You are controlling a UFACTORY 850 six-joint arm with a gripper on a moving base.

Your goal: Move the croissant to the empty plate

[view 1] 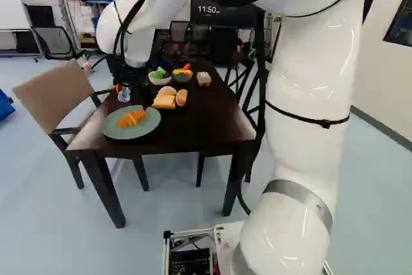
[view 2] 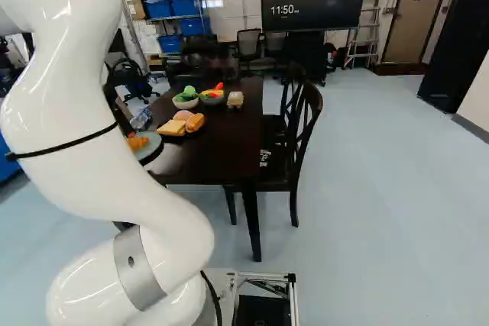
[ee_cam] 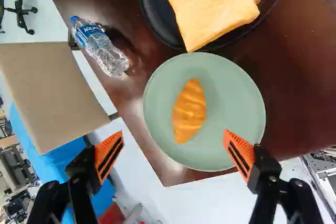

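My gripper [view 1: 118, 86] hangs over the dark table's left side in the left base view, close to the green plate. On that round green plate [ee_cam: 231, 87] lies an orange-brown croissant [ee_cam: 189, 109], the only thing on it. The wrist view has the gripper [ee_cam: 174, 134] standing wide open above the plate's near part, the croissant just ahead of the gap and nothing gripped. The same croissant [view 1: 132, 118] and plate [view 1: 122, 134] show at the table's near left corner in the left base view.
Touching or nearly touching the green plate is a black plate [ee_cam: 157, 29] with bread [ee_cam: 212, 9]. A bottle [ee_cam: 100, 45] lies nearby. Two bowls [view 2: 185, 103] [view 2: 212, 99] and a small pale item [view 2: 235, 99] are farther back. Chairs [view 1: 58, 94] flank the table.
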